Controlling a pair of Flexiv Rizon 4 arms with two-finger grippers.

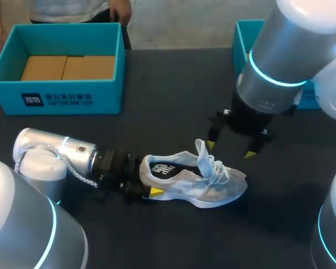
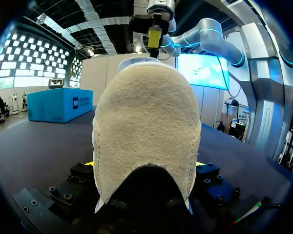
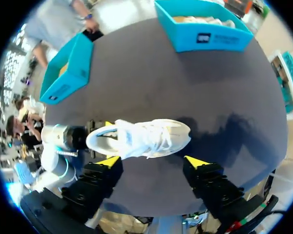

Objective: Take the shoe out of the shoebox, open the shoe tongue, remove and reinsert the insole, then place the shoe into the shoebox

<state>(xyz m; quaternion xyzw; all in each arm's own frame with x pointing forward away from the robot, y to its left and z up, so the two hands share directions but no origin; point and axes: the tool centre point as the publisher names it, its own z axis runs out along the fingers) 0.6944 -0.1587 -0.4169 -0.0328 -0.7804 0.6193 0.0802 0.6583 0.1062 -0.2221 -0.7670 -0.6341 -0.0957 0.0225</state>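
Shoe: the shoe [image 1: 196,182] lies on the table [image 1: 173,84], out of the shoebox [image 1: 67,98], which stands far left, well apart.
Long axis: left to right, heel [image 1: 147,170] left, toe right.
Left gripper: the left gripper [image 1: 144,184] is clamped on the heel, one finger on each side.
Right gripper: the right gripper [image 1: 231,149] hangs above the laces [image 1: 215,168], fingers apart, empty.
Key relation: the tongue [image 1: 203,154] stands up just left of and below the right gripper. I'd judge the right arm the nearer one to open it.

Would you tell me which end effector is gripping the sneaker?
The left end effector, shut on the sneaker's heel; the right end effector hovers open above.
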